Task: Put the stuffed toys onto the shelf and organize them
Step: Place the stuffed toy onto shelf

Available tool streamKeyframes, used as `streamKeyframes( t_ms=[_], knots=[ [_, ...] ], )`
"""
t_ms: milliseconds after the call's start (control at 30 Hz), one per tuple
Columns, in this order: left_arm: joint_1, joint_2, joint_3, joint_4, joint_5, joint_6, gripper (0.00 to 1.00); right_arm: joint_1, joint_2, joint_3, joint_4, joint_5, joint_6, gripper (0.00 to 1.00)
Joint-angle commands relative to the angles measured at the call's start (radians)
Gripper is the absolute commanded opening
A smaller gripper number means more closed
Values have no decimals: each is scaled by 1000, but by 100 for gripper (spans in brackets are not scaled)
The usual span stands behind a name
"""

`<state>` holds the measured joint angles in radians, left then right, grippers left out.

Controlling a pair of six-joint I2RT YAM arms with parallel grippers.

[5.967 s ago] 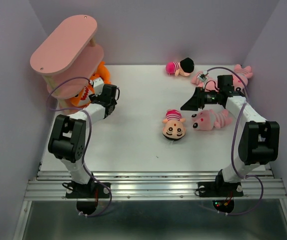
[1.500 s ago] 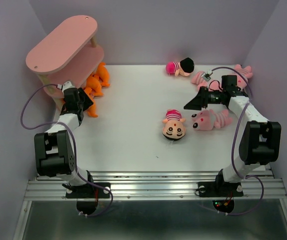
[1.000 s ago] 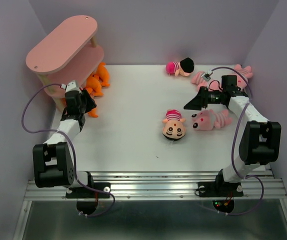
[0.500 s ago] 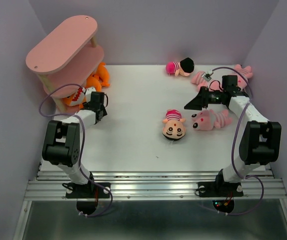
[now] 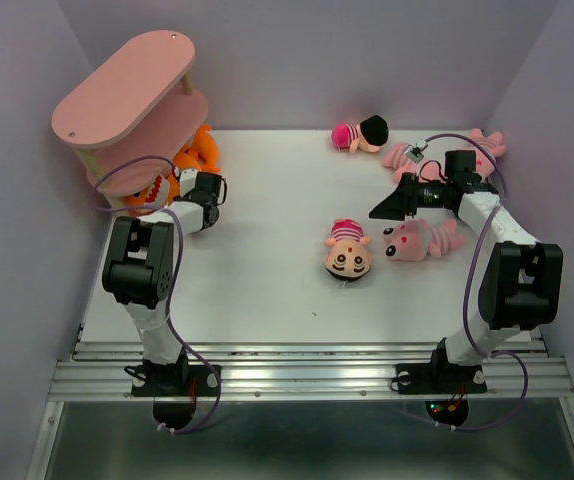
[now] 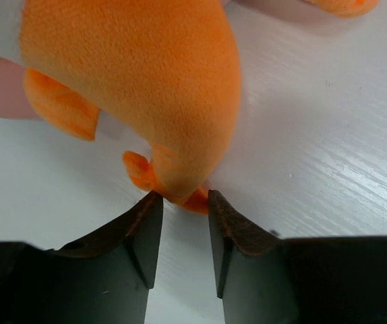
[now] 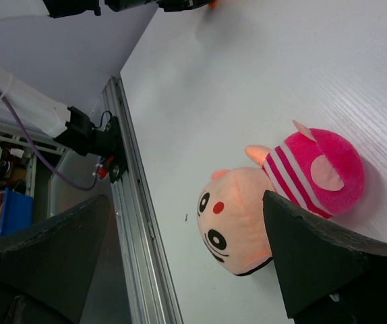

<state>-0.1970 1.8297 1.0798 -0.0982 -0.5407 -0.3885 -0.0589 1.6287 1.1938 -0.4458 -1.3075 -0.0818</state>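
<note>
Two pincers, both mine: the left pincer (image 6: 180, 202), jaws narrowly parted and not clenched, flanks the tail tip of a plump orange plush shark (image 6: 146, 74). The shark lies on the white counter (image 6: 328, 135) beside the base of the pink three-tier shelf (image 5: 127, 75). My right pincer (image 5: 379, 208) gapes wide, grasping nothing, near a peach-faced doll (image 7: 274, 196) in magenta stripes.

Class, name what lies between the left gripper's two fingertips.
The orange toy has its tail tip in the mouth of the left gripper; the left wrist view shows it.
</note>
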Motion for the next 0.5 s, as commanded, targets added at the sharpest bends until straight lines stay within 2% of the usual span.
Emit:
streamKeyframes(
  t_ms=[0,167,233,267,467],
  knots=[
    [-2,11,51,-47,-61,-19,41,-15,-27,12,-4,-35,-19,100],
    [-2,5,48,-44,-62,-20,28,-15,-26,12,-5,-44,-18,100],
    [-2,-1,48,-44,-64,-15,13,-15,-26,12,-7,-49,-19,100],
    [-2,-12,46,-43,-71,-13,11,-24,-26,12,-7,-49,-19,100],
    [-2,-102,28,-8,-107,25,9,-24,-26,12,-8,-52,-19,100]
  ],
)
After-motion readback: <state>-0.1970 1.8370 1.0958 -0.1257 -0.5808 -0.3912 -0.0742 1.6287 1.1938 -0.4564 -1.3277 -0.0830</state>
